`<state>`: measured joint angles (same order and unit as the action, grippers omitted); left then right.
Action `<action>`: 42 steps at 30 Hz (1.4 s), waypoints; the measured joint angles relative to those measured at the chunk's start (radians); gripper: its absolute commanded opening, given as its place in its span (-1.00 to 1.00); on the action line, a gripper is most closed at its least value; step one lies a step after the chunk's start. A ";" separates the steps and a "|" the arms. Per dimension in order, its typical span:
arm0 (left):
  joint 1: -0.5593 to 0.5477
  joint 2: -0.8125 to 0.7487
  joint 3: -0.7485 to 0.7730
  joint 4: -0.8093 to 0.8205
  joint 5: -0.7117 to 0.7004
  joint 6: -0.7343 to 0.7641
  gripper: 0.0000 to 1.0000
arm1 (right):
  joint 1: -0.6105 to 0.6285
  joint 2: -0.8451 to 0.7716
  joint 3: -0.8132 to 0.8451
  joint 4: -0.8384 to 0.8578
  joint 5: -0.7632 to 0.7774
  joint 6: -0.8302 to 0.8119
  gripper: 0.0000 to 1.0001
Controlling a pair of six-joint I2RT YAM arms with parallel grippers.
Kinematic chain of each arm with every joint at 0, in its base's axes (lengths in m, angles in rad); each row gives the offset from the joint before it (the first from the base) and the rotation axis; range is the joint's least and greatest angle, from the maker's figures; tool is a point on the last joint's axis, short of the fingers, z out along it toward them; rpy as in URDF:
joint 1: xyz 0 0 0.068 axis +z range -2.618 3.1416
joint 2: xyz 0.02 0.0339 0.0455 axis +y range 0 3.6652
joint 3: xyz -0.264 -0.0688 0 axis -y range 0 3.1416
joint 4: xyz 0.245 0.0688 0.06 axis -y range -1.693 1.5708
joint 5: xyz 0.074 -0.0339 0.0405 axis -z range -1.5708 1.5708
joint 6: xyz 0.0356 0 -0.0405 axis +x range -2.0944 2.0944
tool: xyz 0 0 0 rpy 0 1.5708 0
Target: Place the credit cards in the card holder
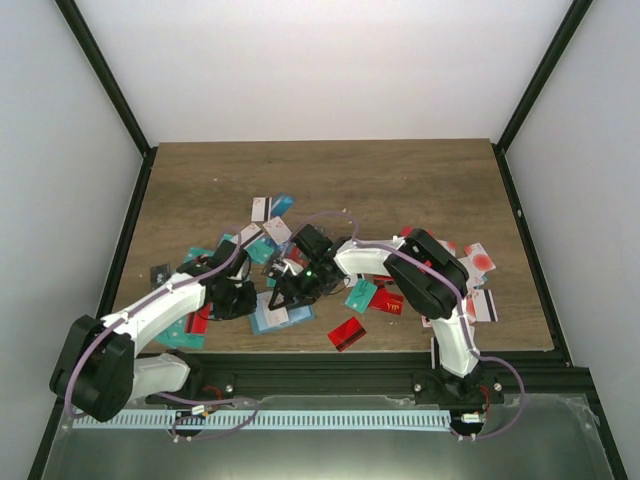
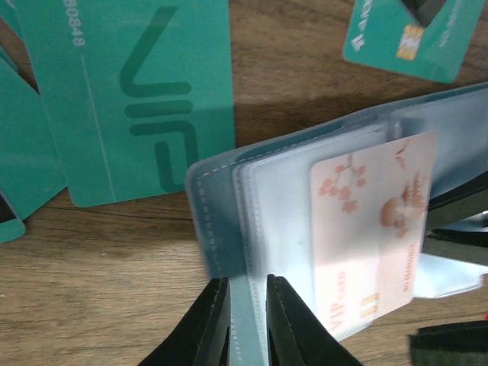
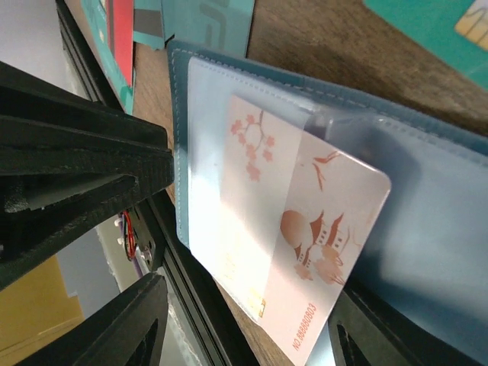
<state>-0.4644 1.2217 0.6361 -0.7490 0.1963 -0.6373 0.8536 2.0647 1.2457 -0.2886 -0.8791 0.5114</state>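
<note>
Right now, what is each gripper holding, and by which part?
The left gripper holds nothing yet; it is closing on the card holder's edge, near a corner. The right gripper is open, holding nothing.

Dull teal-blue with pale stitching along the card holder (image 2: 217, 221), milky light blue across its inner sleeves. Pink-red blossom sprigs and a pagoda on the white credit card (image 2: 374, 229), with a gold chip near one corner. Darker green "VIP" lettering on the teal-green card (image 2: 137, 91). Bright colour with a black stripe on the red card (image 1: 347, 334). Brown wood grain across the table (image 2: 91, 305). Black on the left pincer (image 2: 245, 286).
</note>
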 measured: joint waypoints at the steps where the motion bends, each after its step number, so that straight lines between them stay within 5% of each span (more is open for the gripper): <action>1: 0.000 0.000 -0.004 0.000 -0.005 -0.005 -0.71 | 0.000 0.000 0.008 -0.013 0.008 -0.002 0.29; 42: 0.000 -0.006 -0.076 0.045 0.007 -0.079 -0.81 | 0.065 0.045 0.140 -0.140 0.062 -0.029 0.31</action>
<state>-0.4644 1.2156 0.5606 -0.7040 0.2035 -0.7162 0.9188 2.1098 1.3853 -0.4290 -0.8173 0.4824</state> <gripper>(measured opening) 0.092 0.640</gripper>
